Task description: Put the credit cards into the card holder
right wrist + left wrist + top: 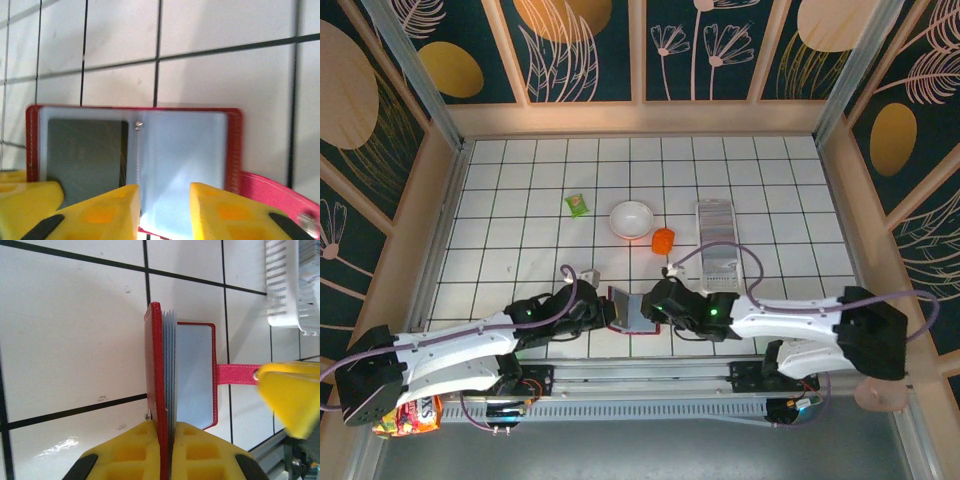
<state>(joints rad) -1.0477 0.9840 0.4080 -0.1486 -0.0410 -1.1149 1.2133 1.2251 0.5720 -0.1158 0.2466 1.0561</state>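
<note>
So the card holder (625, 310) sits low in the middle of the top view, wedged right between my two arms on the white tiled worktop (520, 230).

From my left wrist camera it's open, and I'm looking at it edge-on. The red cover and the fanned pale leaves (170, 370) run straight up and down the frame, so that's the long axis. The strap (235, 374) sticks out sideways toward the right edge. My left gripper (167, 440) is at the bottom of that frame, clamped tight on the lower end of the cover and leaves.

From the right wrist camera the holder lies spread wide across the frame, pale inside facing the lens. The little snap (138, 125) is near the middle fold, and the strap curls off at lower right. My right gripper (162, 192) is at the bottom edge with its fingers parted, and the pale leaf shows in the gap between them.

There's a dark panel in the left pocket, and I honestly can't tell what it is.
</note>
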